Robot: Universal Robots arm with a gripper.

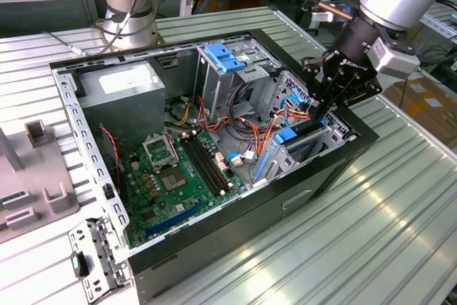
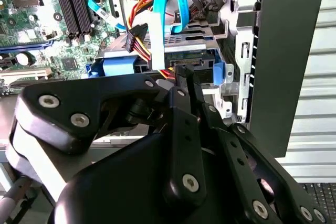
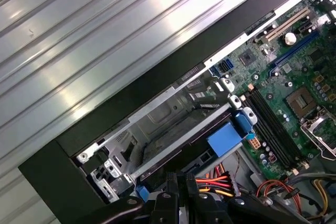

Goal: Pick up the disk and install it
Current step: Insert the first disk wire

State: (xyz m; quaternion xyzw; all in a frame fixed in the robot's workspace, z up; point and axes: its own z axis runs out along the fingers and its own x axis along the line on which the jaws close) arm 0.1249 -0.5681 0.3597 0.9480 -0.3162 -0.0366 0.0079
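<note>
While its fingers are nearly closed, the gripper (image 2: 181,74) touches the disk (image 2: 189,59) seated in the case bay (image 3: 157,124).

A ribbed, silver-grey metal surface (image 1: 400,198) is seen carrying an open black desktop computer case (image 1: 285,201), laid on its side. At the exterior view's left, a grey plastic fixture block (image 1: 32,198) and a perforated metal bracket plate (image 1: 96,258) are set directly on it.

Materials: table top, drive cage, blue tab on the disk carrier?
Table top: ribbed bare metal, probably aluminium, with streaky glare. Drive cage: dull grey stamped sheet steel, by its punched holes. Blue tab: matte, likely moulded plastic.
</note>
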